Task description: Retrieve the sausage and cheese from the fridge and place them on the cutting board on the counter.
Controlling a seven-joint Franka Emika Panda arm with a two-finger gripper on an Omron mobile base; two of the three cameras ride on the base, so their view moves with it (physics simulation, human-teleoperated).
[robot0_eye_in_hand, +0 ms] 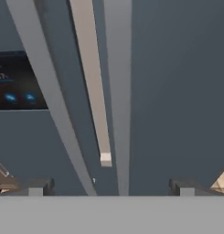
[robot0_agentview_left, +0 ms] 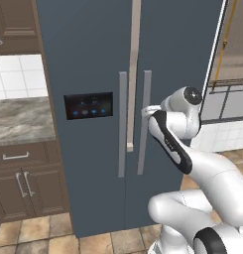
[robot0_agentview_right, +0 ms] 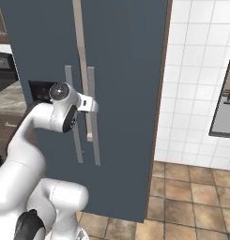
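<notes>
The fridge (robot0_agentview_left: pixel 88 59) runs past the top edge in both base views, and its shut doors hide everything inside. The tabletop (robot0_agentview_left: pixel 21 119) is cut off at the left edge. The arm's wrist covers the tool in both base views. In the hand view the black panel (robot0_eye_in_hand: pixel 15 82) is cropped at left, its blue marks too blurred to read.

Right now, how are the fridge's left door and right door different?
The left door carries a black panel with blue lights; the right door is plain. The gripper, jaws wide open, faces the right door's handle, not the left door's handle. Both doors are slate-blue, shut, with grey upright bar handles.
</notes>
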